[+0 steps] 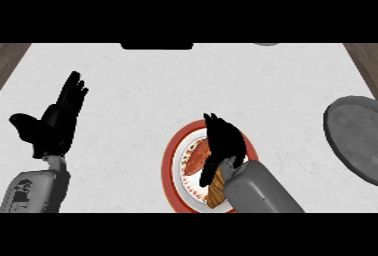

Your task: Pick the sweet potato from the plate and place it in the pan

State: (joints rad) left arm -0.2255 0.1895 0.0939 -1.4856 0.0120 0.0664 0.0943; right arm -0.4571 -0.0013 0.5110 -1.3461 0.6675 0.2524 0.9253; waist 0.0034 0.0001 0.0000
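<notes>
Head view | step: grasp | right hand (224, 142) over plate (171, 165), fingers curling at sweet potato (212, 191), grip unclear | left hand (55, 120) spread, resting far left | next: close, lift, carry right to pan (356, 135)

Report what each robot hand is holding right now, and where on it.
Left robot hand: nothing, open. Right robot hand is over the sweet potato on the plate; a grip cannot be told.

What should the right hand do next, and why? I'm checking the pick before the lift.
Probably curl the right hand round the sweet potato. The hand lies over the red-rimmed plate with fingers partly curled, and the sweet potato shows left of its palm, not yet grasped. The pan waits at the right edge. The left hand rests open at the left.
</notes>
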